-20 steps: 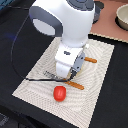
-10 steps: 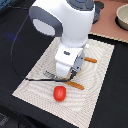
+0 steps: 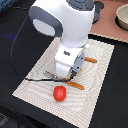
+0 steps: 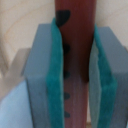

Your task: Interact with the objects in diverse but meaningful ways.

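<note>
A robot arm bends low over a pale striped mat (image 3: 97, 75) on a dark table (image 3: 15, 60); its pincer (image 4: 75, 75) is down at the mat's surface, and the wrist view shows the two teal-padded fingers (image 4: 52, 80) pressed against both flanks of a brown sausage stick (image 4: 75, 45), the jaws nearly together with only the stick's width between them; the stick runs lengthwise through the gap, its long axis crossing the line on which the jaws shut, so the hold looks square rather than skewed; small dark spots mark its upper face; in the exterior view an orange-brown end (image 3: 76, 85) juts from under the arm towards the near edge of the mat, and a second orange piece (image 3: 91, 60) shows on the far side, the two being separate items; a red tomato (image 3: 59, 92) sits apart on the mat, nearer the camera than the pincer and untouched; a pale bowl (image 3: 121, 19) rests well away on a pinkish board; any lift would likely come straight up, since the stick lies flat on the mat.
</note>
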